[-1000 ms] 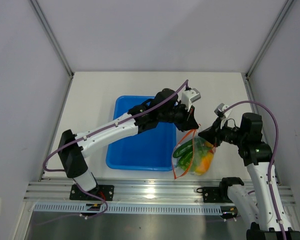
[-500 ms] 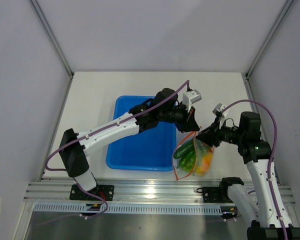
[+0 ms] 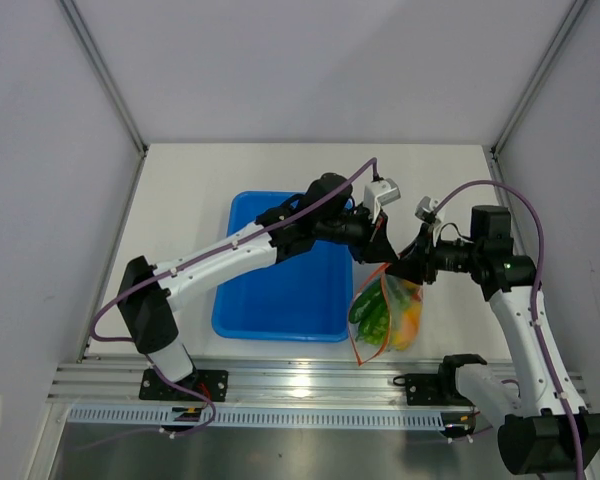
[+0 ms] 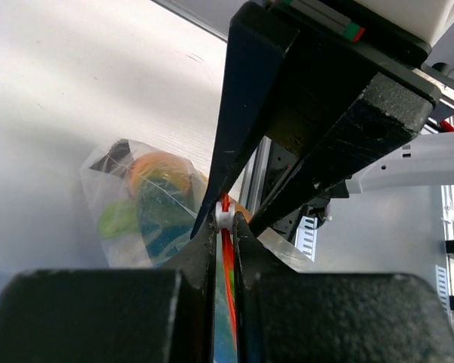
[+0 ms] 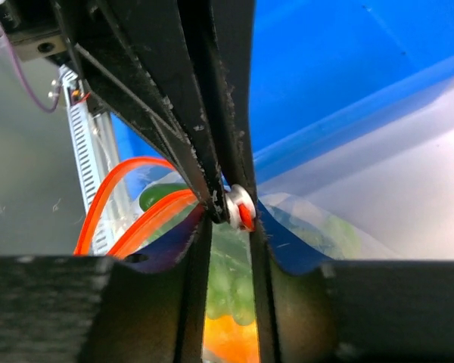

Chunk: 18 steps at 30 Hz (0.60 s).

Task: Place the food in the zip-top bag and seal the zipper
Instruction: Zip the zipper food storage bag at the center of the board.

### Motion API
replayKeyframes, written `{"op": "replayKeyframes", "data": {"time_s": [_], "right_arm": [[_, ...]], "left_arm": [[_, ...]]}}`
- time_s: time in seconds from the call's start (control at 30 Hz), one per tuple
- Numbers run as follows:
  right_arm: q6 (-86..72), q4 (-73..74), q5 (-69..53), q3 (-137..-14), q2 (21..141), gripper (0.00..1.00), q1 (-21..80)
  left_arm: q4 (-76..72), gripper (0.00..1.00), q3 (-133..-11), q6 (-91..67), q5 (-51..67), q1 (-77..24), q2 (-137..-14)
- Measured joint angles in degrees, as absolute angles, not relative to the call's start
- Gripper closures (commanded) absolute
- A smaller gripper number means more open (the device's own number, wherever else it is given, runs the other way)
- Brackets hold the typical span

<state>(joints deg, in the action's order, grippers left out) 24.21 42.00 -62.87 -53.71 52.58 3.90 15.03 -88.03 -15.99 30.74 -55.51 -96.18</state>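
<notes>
The zip-top bag (image 3: 385, 312) hangs between my two grippers, just right of the blue tray. It holds green and orange food (image 3: 400, 320). My left gripper (image 3: 380, 252) is shut on the orange-red zipper (image 4: 227, 249) at the bag's mouth, next to a white slider (image 4: 224, 218). My right gripper (image 3: 404, 266) meets it from the right and is closing on the same zipper at the slider (image 5: 240, 206). In the right wrist view a loop of zipper (image 5: 121, 189) bows out to the left, with green food (image 5: 234, 280) and orange food (image 5: 227, 340) below the jaws. Other foods are hidden.
The blue tray (image 3: 280, 290) lies left of the bag and shows no loose food. The aluminium rail (image 3: 300, 385) runs along the near table edge, just below the bag. White walls enclose the table on three sides.
My right arm has moved slightly left, bringing its gripper closer against the left one. The bag has stayed at about the same height, as have both grippers.
</notes>
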Motion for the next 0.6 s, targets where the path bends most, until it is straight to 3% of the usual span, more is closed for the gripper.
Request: {"op": "replayKeyframes", "data": {"time_s": [0.17, 0.6], "right_arm": [[26.9, 44.2, -63.8, -54.5, 53.6, 1.00, 3.6], [22.1, 38.3, -59.9, -49.6, 44.9, 1.00, 2.9]], "left_arm": [[15.1, 0.99, -88.0, -15.5, 31.7, -54.8, -96.2], [13.3, 1.00, -87.3, -16.1, 34.1, -55.1, -96.2]]}}
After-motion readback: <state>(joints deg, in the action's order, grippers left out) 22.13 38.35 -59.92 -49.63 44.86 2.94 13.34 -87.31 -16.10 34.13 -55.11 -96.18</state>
